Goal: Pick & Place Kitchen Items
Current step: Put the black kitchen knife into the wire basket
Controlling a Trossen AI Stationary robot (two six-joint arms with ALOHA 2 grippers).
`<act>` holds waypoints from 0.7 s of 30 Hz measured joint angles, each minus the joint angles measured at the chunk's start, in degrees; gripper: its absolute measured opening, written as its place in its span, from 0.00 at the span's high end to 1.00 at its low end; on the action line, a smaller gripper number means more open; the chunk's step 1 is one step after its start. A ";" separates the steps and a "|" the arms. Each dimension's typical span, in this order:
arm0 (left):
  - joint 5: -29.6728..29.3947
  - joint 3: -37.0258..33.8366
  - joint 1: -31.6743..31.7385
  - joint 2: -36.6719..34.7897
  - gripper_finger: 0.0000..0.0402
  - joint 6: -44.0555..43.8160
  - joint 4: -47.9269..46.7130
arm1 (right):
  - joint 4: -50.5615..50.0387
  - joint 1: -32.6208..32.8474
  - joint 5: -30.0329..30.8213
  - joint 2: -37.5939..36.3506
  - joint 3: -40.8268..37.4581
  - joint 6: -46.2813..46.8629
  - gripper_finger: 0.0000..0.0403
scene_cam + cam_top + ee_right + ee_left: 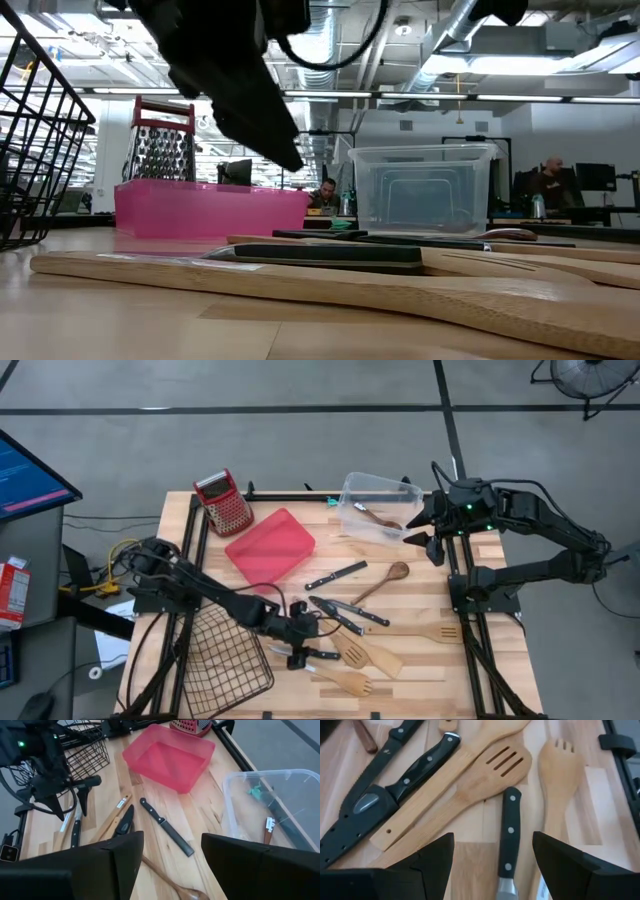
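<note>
Several black-handled knives [335, 575] and light wooden spatulas and turners [365, 655] lie scattered on the wooden table. My left gripper [492, 865] is open just above one knife. The knife's black handle [509, 835] lies on the table between the fingers, which stand apart from it. A slotted turner [490, 765] and a forked wooden spoon [560, 765] lie just beyond. My right gripper [425, 532] hangs open in the air by the right end of the clear container [378, 507], with nothing between its fingers [120, 860].
A red tray [270, 545] and a red-topped grater [225, 502] stand at the far left. A black wire basket [225, 660] sits at the near left beside my left arm. The clear container holds one brown wooden spoon. A brown wooden spoon [385, 580] lies mid-table.
</note>
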 joint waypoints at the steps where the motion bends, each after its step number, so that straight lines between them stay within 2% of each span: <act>1: -0.03 0.48 -0.16 0.68 0.37 0.20 0.00 | 0.01 -0.01 0.00 0.03 0.00 -0.01 0.46; 10: -0.04 6.61 -0.70 6.52 0.37 6.10 -0.45 | 0.01 0.00 0.00 -0.03 0.00 -0.02 0.47; 21: 1.62 6.89 -1.52 10.71 0.37 6.45 -0.93 | -0.01 0.00 0.00 -0.03 0.00 -0.02 0.47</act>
